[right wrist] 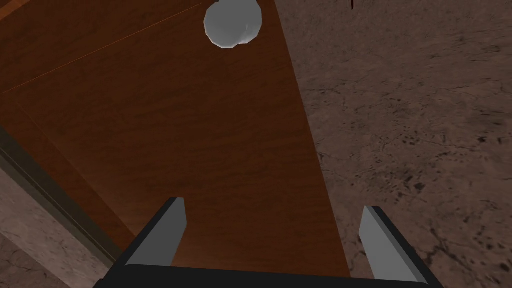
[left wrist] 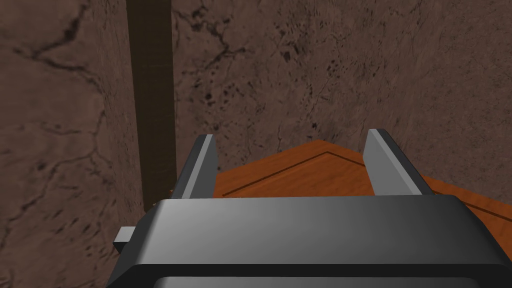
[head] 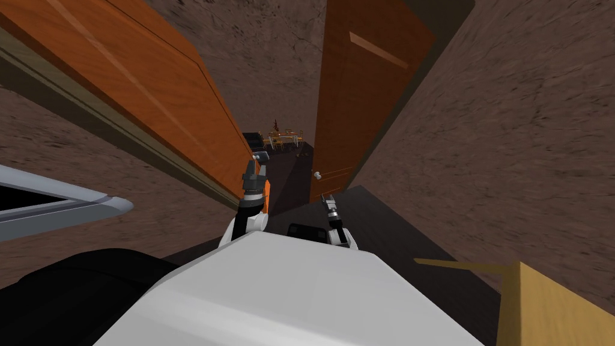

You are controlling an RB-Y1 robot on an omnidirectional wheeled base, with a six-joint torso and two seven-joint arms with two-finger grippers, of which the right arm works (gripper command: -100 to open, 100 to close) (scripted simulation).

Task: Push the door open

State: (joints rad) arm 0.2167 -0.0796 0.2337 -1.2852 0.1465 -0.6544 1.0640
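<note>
Right gripper [right wrist: 274, 205], fingers apart, close before the dark orange door [right wrist: 175, 125] near its pale knob [right wrist: 233, 22]; left gripper [left wrist: 292, 135], fingers also apart, beside the brighter door leaf [head: 150, 90]; better to press flat on the knob side, slowly and steadily.

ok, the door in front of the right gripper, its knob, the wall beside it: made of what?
Door: looks like wood, reddish brown with faint grain streaks, dull sheen. Knob: plain light grey ball, smoothly shaded; possibly metal, can't confirm. Wall: brown, mottled, with dark cracks; stone or rough plaster, matte.
</note>
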